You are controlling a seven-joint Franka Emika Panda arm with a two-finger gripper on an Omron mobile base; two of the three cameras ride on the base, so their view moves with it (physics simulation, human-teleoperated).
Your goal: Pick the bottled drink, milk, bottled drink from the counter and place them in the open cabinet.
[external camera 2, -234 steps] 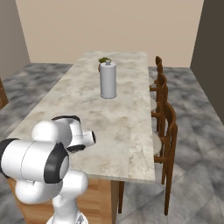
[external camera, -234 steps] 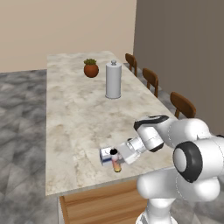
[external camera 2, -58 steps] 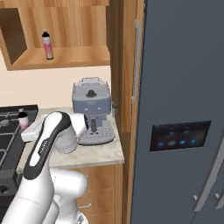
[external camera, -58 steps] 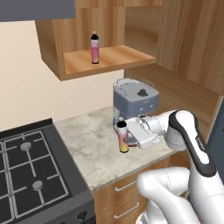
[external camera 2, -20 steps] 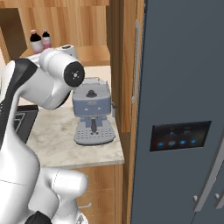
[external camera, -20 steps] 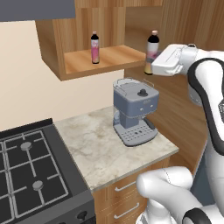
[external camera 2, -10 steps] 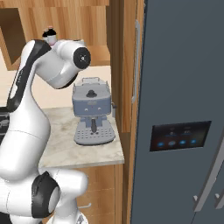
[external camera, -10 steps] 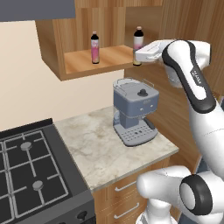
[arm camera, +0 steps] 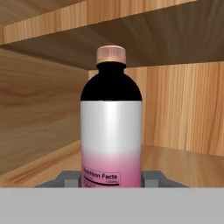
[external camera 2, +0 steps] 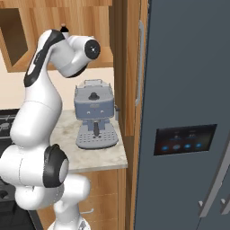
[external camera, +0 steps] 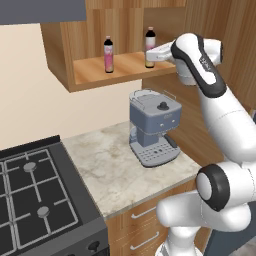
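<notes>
Arm raised high, reaching forward; pincer (external camera: pixel 151 54) clamped tight.

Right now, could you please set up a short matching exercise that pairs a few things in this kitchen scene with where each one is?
Things:
1. bottle with the pink label
2. bottle in the gripper
3. coffee machine
4. stove

Places:
A. on the counter, under the open cabinet
B. left of the counter
C. alone at the left of the cabinet shelf
D. at the right of the shelf, clamped by the gripper

Pairs: 1-C, 2-D, 3-A, 4-B
</notes>
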